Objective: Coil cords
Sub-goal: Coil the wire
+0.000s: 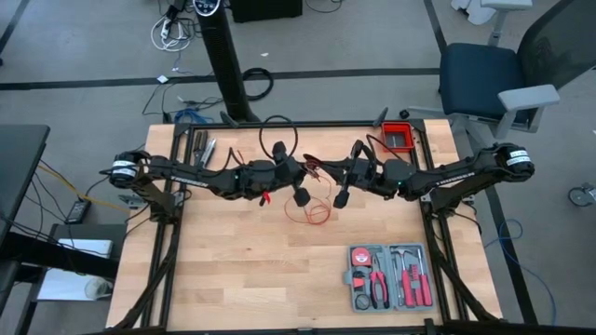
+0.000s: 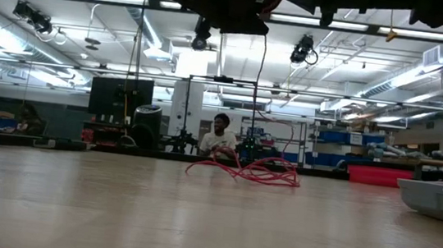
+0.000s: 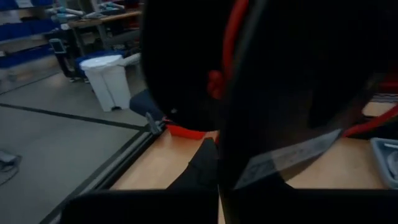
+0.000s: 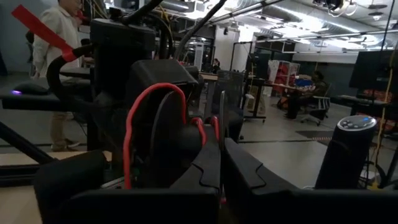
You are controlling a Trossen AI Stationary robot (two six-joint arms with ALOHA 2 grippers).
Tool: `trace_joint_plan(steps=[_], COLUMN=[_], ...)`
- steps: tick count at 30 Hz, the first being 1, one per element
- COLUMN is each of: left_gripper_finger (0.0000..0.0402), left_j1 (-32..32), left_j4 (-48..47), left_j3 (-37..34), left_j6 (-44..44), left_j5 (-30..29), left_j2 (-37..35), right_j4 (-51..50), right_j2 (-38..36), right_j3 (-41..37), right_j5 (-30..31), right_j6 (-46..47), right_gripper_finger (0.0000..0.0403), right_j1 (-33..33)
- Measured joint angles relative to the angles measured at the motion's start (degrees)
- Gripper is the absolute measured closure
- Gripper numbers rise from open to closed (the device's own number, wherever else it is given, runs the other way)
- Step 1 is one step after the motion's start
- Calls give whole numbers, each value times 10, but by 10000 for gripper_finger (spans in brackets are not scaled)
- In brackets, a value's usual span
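Pale matt wood table (image 1: 242,270), thin glossy red cord (image 2: 245,172)

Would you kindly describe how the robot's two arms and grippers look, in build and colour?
Both arms are dark, slender and jointed, each with a round silver-white cap at its outer end. The left gripper and right gripper end in two black fingers. Black cables loop above the arms' inner joints. A pale label shows on the black body close before the left wrist camera.

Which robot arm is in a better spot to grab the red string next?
Probably the left. Its claw hangs shut nearer the red string's loops on the table. The right claw, also shut, hangs slightly farther away.
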Motion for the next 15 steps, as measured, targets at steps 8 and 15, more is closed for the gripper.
trace_joint_plan(steps=[8, 15], left_gripper_finger=[401, 401], left_j1=[0, -6], left_j4=[26, 39], left_j3=[0, -1], left_j6=[44, 108], left_j5=[-44, -77], left_j2=[0, -18], right_j4=[-9, -64], right_j2=[-1, -22], right_j3=[0, -1], right_j5=[3, 9], right_j6=[6, 5], right_gripper_finger=[403, 403], right_j1=[11, 21])
